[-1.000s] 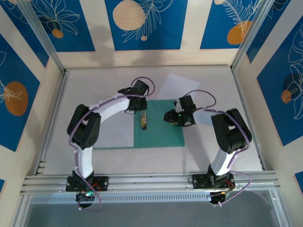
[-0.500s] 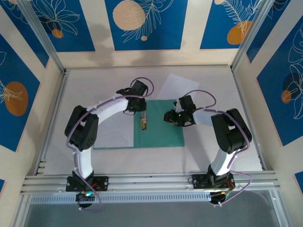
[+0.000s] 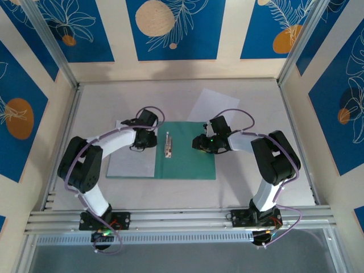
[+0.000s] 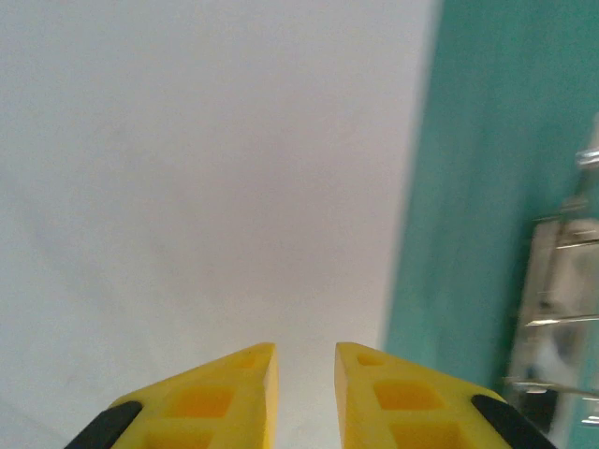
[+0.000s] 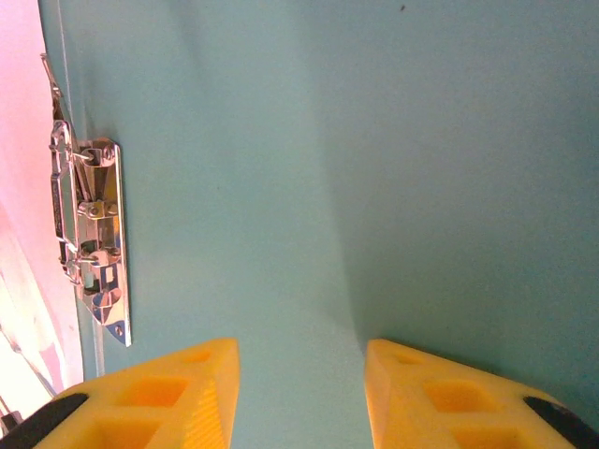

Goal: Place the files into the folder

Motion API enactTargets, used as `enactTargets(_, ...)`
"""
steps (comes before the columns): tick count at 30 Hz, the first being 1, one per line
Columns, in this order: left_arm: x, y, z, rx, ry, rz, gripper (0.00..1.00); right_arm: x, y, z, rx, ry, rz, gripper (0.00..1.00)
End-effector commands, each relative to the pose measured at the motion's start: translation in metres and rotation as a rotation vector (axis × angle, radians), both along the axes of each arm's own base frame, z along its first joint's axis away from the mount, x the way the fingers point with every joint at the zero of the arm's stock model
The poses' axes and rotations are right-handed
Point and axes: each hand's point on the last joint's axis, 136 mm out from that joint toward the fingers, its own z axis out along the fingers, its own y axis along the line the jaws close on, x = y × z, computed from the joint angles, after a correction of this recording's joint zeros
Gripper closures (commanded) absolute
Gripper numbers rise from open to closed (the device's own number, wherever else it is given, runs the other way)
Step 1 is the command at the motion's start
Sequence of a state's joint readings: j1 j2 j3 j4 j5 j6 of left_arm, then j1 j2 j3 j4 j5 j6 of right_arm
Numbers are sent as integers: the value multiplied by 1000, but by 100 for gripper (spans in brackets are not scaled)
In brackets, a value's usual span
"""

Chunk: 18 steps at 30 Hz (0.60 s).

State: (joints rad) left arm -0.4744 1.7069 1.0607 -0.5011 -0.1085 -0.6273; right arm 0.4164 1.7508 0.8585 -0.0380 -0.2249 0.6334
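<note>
The folder lies open and flat on the worktop, with a metal clip beside its fold. One white sheet is seen on the left half; a thin teal strip along its near edge suggests it rests on the left cover, its right edge just short of the clip. The second white sheet lies skewed on the worktop behind the folder, its near corner at the folder's far edge, and is judged not yet filed. The left gripper is held low over the first sheet near the fold, jaws set to a narrow gap with nothing between them. The right gripper is held low over the bare teal right half, jaws moderately apart and empty; whether its tips touch the cover cannot be told. Step in hand, as judged: the first sheet is being settled in the folder while the right side is steadied. The next move calls for the second sheet to be fetched. It lies flat, so an edge must be slid or lifted before it can be pinched, then it must be laid square on the first sheet and the cover closed.
</note>
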Motion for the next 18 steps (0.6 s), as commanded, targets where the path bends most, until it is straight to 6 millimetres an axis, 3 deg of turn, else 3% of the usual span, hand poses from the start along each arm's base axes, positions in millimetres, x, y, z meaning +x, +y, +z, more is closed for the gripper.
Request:
enactTargets(1,-6,11,0,-44,-7,39,77,-5,1,13,-13,19,9,59)
enactTargets(6,-20,26,-13,-53,20,66,77,7,-3,43,-24,-23,1,58)
enactTargets(10,-29,32,-19,-60,26,77,77,23,-18,60,-59,-71,-41,58)
enactTargets(18,-48,41,-34,-58,59,92,77,57,-71,49,-155,-44,-199,58)
